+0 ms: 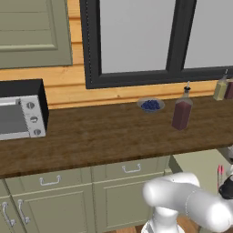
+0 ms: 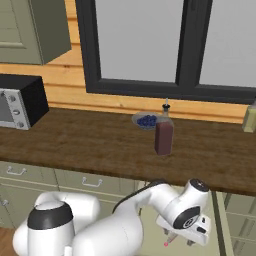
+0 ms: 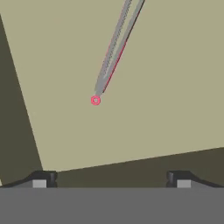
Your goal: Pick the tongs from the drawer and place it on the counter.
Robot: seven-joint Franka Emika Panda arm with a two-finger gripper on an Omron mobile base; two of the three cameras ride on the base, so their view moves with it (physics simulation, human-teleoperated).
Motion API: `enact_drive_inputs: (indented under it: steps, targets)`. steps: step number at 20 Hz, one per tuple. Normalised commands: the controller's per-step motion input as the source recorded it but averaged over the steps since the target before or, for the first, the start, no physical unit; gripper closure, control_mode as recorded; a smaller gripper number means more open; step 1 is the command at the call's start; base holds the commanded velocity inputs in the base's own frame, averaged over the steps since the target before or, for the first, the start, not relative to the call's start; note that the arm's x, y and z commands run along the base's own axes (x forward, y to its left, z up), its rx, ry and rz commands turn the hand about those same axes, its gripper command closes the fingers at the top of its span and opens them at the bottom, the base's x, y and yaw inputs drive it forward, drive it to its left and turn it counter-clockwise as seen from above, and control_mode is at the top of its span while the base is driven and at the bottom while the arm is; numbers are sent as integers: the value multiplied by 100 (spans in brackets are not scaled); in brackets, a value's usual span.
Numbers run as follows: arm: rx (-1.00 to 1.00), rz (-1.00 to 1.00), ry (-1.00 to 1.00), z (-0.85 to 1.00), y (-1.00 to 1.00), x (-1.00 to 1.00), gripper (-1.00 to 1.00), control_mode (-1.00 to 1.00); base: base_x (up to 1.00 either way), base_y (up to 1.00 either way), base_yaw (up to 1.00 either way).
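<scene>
The tongs (image 3: 114, 52) are seen lying flat on the pale floor of the open drawer (image 3: 175, 87), ahead of the gripper (image 3: 111, 180) in the hand view. Their long axis runs away from the fingertips (image 3: 40, 180), slanting slightly to one side, with the small ringed joint end nearest the gripper and the two thin arms reaching toward the far edge of the view. The jaws are held wide apart and nothing is gripped between them; the tongs lie roughly midway across the gap but well beyond it.

In the right base view the gripper (image 2: 181, 239) is shown lowered into the drawer (image 2: 218, 220), below the front edge of the counter (image 2: 75, 145), with a pink tip of the tongs (image 2: 166, 244) just beside it. The grasp is judged not yet begun: the hand would need to be carried forward along the tongs and lowered, with the jaws closing across the slim arms.
</scene>
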Motion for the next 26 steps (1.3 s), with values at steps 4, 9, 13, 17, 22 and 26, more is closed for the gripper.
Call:
enact_drive_inputs:
  steps: [4,9,13,17,22,26]
  targets:
    - [18,-39,-22,-3,-11,40,-100,-100,0,0,0]
    - [4,-39,-13,-3,23,33,-100,-100,0,0,0]
    - [-2,-11,-1,-5,52,24,-100,-100,0,0,0]
    - [-7,-1,0,-28,-11,16,-100,-100,0,0,0]
    - [-15,0,0,-41,-22,3,-100,-100,0,0,0]
    - [-16,0,4,-42,0,9,-100,-100,0,0,0]
